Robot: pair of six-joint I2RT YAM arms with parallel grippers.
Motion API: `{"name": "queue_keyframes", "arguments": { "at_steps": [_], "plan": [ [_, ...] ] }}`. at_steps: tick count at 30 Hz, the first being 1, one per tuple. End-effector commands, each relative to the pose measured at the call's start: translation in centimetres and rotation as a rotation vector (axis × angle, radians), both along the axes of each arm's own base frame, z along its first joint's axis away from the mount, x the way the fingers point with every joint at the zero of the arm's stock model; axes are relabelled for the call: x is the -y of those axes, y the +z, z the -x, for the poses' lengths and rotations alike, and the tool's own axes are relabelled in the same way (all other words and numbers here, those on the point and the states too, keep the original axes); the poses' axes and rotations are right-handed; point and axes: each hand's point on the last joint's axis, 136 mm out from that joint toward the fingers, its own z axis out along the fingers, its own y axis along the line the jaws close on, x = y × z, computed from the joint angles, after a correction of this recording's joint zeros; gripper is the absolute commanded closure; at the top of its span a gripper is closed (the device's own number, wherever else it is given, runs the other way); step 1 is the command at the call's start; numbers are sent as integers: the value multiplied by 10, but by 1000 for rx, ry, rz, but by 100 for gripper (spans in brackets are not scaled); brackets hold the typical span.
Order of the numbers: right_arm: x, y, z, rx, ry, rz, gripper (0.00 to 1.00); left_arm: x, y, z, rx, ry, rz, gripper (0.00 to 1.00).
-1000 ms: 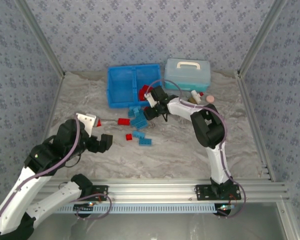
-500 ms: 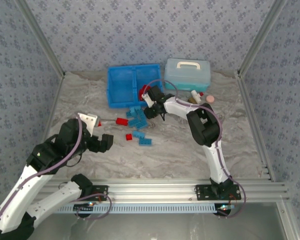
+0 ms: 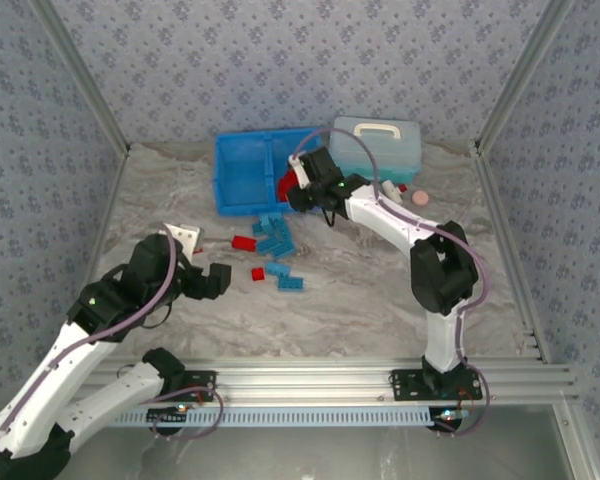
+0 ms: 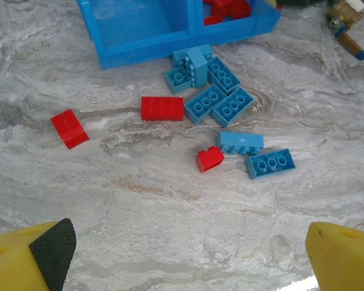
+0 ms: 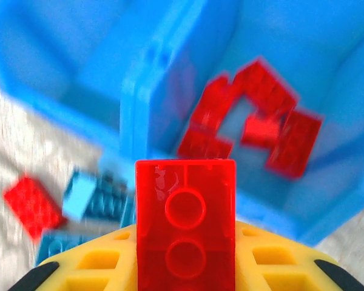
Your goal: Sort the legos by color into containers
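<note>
The right gripper [image 3: 300,190] is clamped on a red lego [image 5: 185,224] at the near side of the blue tray [image 3: 242,207], close to its middle wall [image 5: 136,109]. More red legos [image 5: 255,115], perhaps five in the blur, lie in the right compartment [image 5: 327,66]. Light blue legos [image 4: 215,100] crowd the desk [image 4: 170,206] against the tray's front, with loose red ones [image 4: 162,108] beside them. The left gripper [image 3: 213,280] hangs spread open over bare desk. A pale-blue case [image 3: 375,140] stands just behind the right arm.

Pale-blue handled case [image 3: 388,148], brass fitting [image 4: 341,12] and pink disc [image 3: 419,198]
</note>
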Motion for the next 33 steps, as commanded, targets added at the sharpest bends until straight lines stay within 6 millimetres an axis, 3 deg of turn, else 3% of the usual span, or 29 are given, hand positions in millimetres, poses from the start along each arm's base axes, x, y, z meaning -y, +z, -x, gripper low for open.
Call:
{"name": "queue_keyframes", "arguments": {
  "at_steps": [1,5,8,12,15,21,28,33],
  "plan": [
    [14,-16,-38,-7,-161,19,72,-1,0,-9,10,61,32,1],
    [4,-27,-69,-29,-186,28,72,-4,-8,-8,-22,89,27,1],
    [-2,-48,-86,-66,-191,25,71,-1,-15,-8,-45,82,34,1],
    [-5,-69,-99,-97,-209,-2,70,4,-26,-7,-76,68,38,1],
    [-12,-73,-101,-106,-187,-17,64,7,-32,-7,-89,60,45,1],
    [-12,-35,-98,-65,-172,-21,53,15,-40,-8,-116,47,61,1],
    [0,31,-78,-2,-160,-52,53,39,-67,-6,-214,-32,98,14],
    [12,73,-36,31,-142,-109,52,56,-95,-9,-253,-78,46,22]
  ]
}}
